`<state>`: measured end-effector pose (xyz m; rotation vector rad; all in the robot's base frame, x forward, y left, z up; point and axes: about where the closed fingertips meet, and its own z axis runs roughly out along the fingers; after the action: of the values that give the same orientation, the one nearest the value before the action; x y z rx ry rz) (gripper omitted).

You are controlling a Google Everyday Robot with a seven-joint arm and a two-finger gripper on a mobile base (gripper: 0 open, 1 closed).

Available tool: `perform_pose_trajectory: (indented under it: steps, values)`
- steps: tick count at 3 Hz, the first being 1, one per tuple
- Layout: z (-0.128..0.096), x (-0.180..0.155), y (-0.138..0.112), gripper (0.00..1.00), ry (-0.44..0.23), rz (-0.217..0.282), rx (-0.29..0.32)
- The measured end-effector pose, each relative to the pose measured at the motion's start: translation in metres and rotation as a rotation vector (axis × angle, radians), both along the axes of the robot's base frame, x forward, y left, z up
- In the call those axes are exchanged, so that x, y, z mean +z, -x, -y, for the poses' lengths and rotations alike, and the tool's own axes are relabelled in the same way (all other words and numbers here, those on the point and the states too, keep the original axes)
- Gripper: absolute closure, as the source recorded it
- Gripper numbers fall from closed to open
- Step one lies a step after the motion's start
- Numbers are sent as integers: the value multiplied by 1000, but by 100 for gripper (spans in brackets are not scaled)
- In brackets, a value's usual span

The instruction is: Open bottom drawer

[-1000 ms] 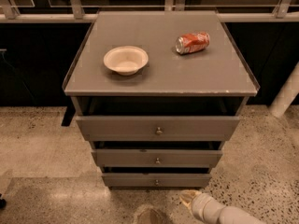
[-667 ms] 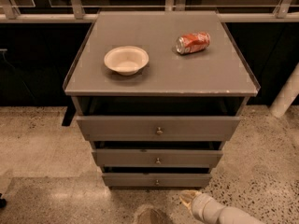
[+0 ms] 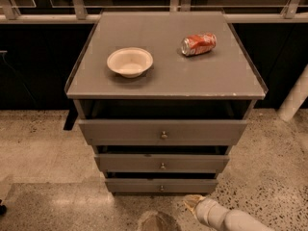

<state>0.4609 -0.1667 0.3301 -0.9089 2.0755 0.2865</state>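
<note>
Only the hand has moved slightly: the pincer [image 3: 194,202], open or closed I cannot tell, still waits below the unpulled bottom drawer [image 3: 144,185].

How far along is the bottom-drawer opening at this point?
Done: nothing yet; the bottom drawer shows no inside. Under way: the hand hovers low, just below and right of its knob, not touching it. Left: reach the knob and pull the drawer out.
</note>
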Motion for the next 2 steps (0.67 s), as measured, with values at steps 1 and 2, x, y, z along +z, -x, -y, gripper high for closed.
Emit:
perform_pose_trajectory:
  steps: [1,2]
  values:
    - [-3,-31,-32,100,-51,5,-3]
    - [-1,-53,-64,100,-69,14,-15]
